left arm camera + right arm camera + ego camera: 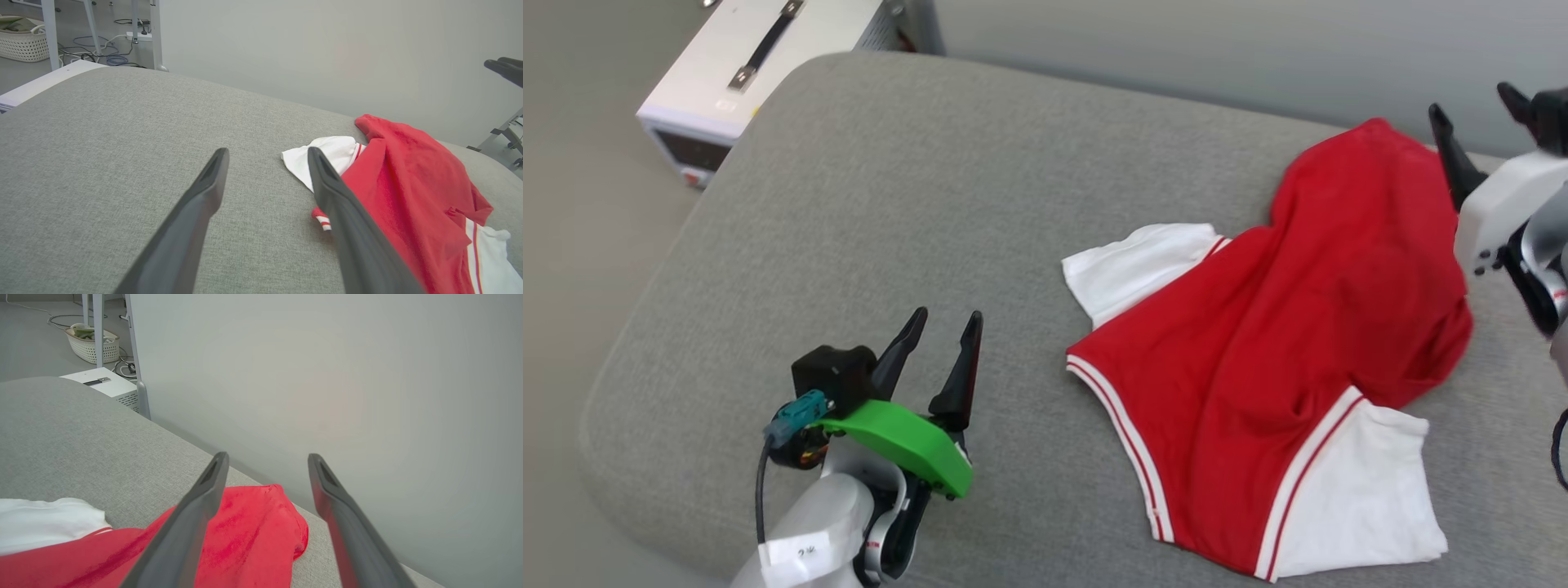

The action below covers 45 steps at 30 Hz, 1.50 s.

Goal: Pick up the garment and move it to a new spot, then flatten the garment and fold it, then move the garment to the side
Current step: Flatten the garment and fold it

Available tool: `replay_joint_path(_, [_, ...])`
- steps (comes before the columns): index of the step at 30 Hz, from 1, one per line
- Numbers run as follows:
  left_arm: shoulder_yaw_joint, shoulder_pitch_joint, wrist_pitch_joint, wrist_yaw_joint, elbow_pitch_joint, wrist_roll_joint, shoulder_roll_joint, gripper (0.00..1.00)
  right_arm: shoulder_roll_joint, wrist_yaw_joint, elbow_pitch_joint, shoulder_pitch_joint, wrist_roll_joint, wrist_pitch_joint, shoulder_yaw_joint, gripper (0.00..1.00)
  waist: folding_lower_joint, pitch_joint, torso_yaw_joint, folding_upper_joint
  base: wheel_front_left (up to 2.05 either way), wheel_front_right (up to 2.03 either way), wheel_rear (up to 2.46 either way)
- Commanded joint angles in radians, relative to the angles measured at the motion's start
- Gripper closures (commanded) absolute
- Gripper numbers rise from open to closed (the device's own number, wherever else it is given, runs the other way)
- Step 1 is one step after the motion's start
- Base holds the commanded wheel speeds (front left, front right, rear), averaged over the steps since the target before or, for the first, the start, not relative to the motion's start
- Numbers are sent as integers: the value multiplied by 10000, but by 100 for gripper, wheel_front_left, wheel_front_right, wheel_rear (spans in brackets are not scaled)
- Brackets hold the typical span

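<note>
The garment (1298, 343) is a red T-shirt with white sleeves and striped trim, lying rumpled on the right half of the grey cushion (890, 204); its print is hidden. It also shows as the garment (408, 192) in the left wrist view and the garment (245, 535) in the right wrist view. My left gripper (947, 322) hovers open over bare cushion to the shirt's left, its fingers (196, 216) empty. At the shirt's far right edge, my right gripper (1474, 102) is open above the red hem, with nothing between its fingers (192, 522).
A white box with a black handle (743, 65) stands on the floor beyond the cushion's far left corner. A pale wall (327, 375) rises close behind the cushion. A white basket (92, 345), cables and table legs are on the floor farther off.
</note>
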State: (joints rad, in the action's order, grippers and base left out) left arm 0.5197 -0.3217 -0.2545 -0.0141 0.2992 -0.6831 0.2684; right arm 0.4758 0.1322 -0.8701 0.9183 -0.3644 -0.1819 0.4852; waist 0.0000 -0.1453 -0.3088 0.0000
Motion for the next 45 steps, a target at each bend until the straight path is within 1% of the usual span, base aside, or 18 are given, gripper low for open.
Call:
replay_joint_path(1, [-69,217,-21,-86,-64,-119,104,0,-16,-15,309,-461,-209,-174,-163,0,0,908,908,0,0,0,0])
replay_joint_path(6, [-188,586,-28,-180,-232,-173,302,0,-77,-15,1560,-1991,-516,-477,-1050,0,0,1334,1364,0,0,0,0])
replay_joint_path(10, [-259,939,-44,-255,-394,-91,394,0,-279,-15,2900,-3563,-206,-592,-2011,0,0,1543,1662,0,0,0,0])
replay_joint_path(12, [-347,1151,-53,-289,-491,-59,414,0,-483,-15,3679,-4438,81,-610,-2546,0,0,1619,1777,0,0,0,0])
replay_joint_path(17, [-740,1653,-67,-309,-848,129,392,0,-1454,-15,5807,-6711,760,-578,-3902,0,0,1694,2010,0,0,0,0])
replay_joint_path(20, [-953,1912,-69,-183,-1065,392,313,0,-2027,-15,6780,-7820,1115,-585,-4603,0,0,1737,2045,0,0,0,0])
replay_joint_path(24, [-1306,2434,-70,-24,-1210,700,77,0,-2976,-15,7968,-9126,1571,-530,-5449,0,0,1802,2137,0,0,0,0])
replay_joint_path(28, [-1562,2891,-71,120,-1155,916,-160,0,-3695,-15,8710,-10060,1875,-352,-5830,0,0,1832,2245,0,0,0,0])
replay_joint_path(30, [-1683,3057,-71,214,-1099,1012,-255,0,-3877,-15,8920,-10371,1967,-272,-5859,0,0,1836,2314,0,0,0,0])
replay_joint_path(35, [-1966,3138,-71,432,-943,1213,-381,0,-4026,-15,9173,-10642,2096,-108,-5776,0,0,1778,2513,0,0,0,0])
replay_joint_path(39, [-1989,2917,-19,589,-777,1273,-283,0,-4039,-15,9338,-10663,2132,79,-5675,0,0,1681,2724,0,0,0,0])
replay_joint_path(41, [-1971,2716,199,666,-772,1216,-190,0,-4031,-15,9425,-10673,2164,185,-5618,0,0,1590,2855,0,0,0,0])
replay_joint_path(45, [-1866,1995,1120,837,-921,1125,172,0,-4046,-15,9652,-10671,2224,428,-5535,0,0,1307,3164,0,0,0,0])
